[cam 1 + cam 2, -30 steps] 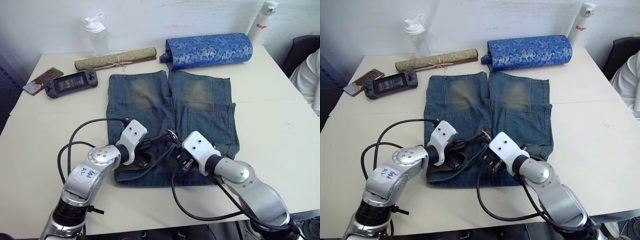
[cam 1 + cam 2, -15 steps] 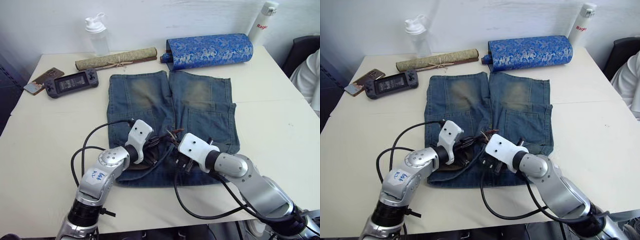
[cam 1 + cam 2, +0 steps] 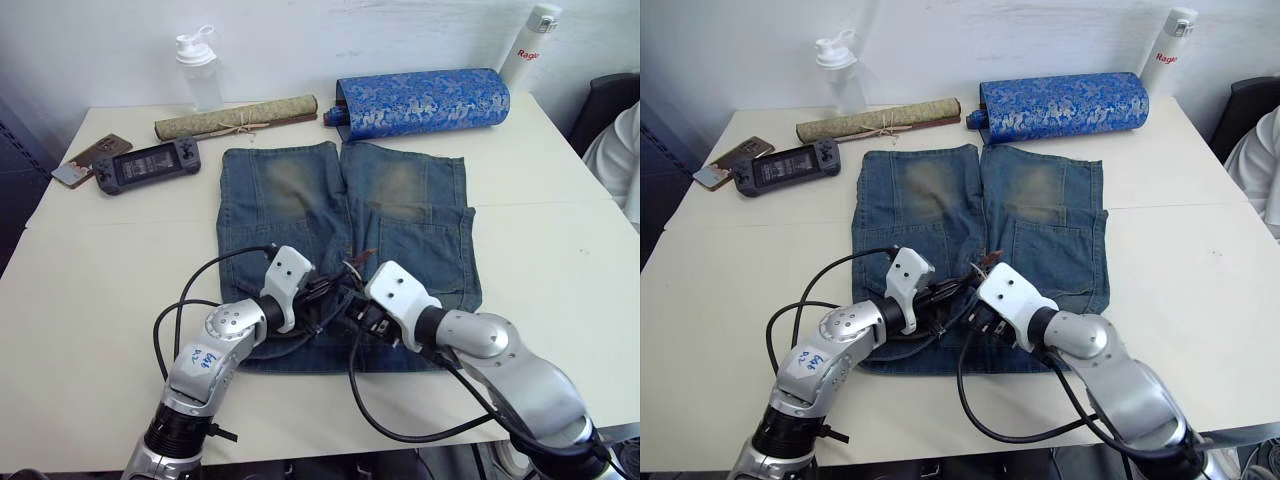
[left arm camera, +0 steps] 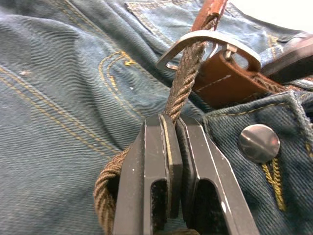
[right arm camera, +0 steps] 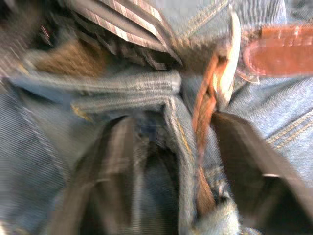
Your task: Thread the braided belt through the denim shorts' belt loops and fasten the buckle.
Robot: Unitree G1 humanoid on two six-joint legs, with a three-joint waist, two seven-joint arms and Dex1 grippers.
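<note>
The denim shorts [image 3: 300, 190] lie flat on the table, waistband toward me. The braided belt [image 4: 183, 73] bunches at the middle of the waistband, and its strap passes through the silver buckle [image 4: 205, 41] beside the brown leather tab [image 4: 225, 78]. My left gripper [image 4: 173, 120] is shut on the braided strap just short of the buckle. My right gripper [image 5: 171, 120] stands open over the waistband to the right of it. A tan leather strip [image 5: 203, 112] and denim lie between its blurred fingers [image 5: 244, 161]. The belt loops are hidden under both grippers.
A blue brocade roll [image 3: 425, 100], a rolled scroll [image 3: 235, 117], a clear bottle [image 3: 198, 70] and a white bottle [image 3: 528, 40] line the far edge. A game handheld [image 3: 148, 164] and a phone [image 3: 88, 158] lie far left. A person [image 3: 620, 150] sits at the right edge.
My right gripper has opened from shut. My left gripper has moved right along the waistband toward the buckle, still shut on the strap.
</note>
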